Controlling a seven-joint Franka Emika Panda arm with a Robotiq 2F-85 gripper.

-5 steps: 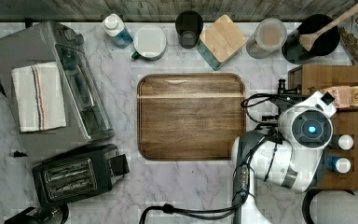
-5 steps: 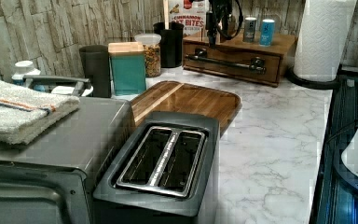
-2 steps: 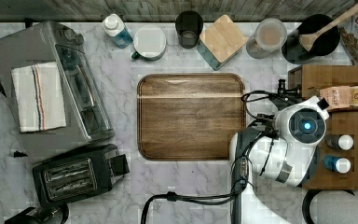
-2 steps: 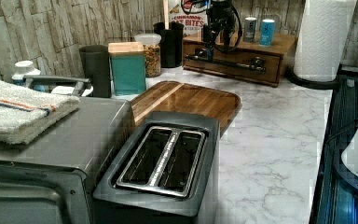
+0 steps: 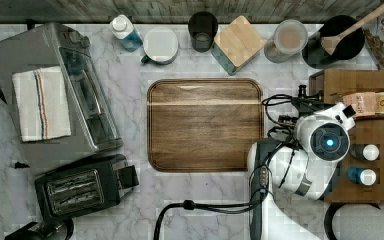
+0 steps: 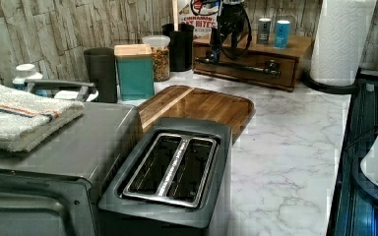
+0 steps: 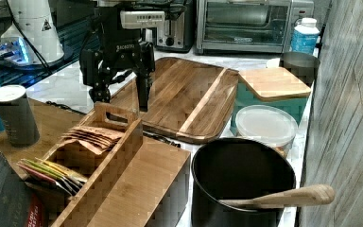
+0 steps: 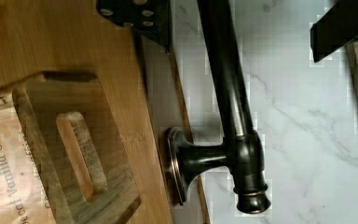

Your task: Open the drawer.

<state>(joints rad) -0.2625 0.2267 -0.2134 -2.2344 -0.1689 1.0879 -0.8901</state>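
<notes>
Drawer (image 6: 248,63) looks fully shut, so nothing's done yet. My claw (image 7: 123,97) is open, straddling the handle (image 8: 230,102), not gripping.

The brown wooden drawer (image 6: 256,63) with its long black bar handle (image 6: 236,66) sits shut at the left view's upper middle.

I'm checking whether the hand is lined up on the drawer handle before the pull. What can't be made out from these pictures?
- Top view: the drawer front and handle are mostly hidden under the arm.
- Left view: the hand is small and dark against the handle; contact can't be told.
- Wrist view: the handle is cut off by the picture edge; the fingers show only partly.
- Right view: the wooden caddy hides the drawer front.
</notes>
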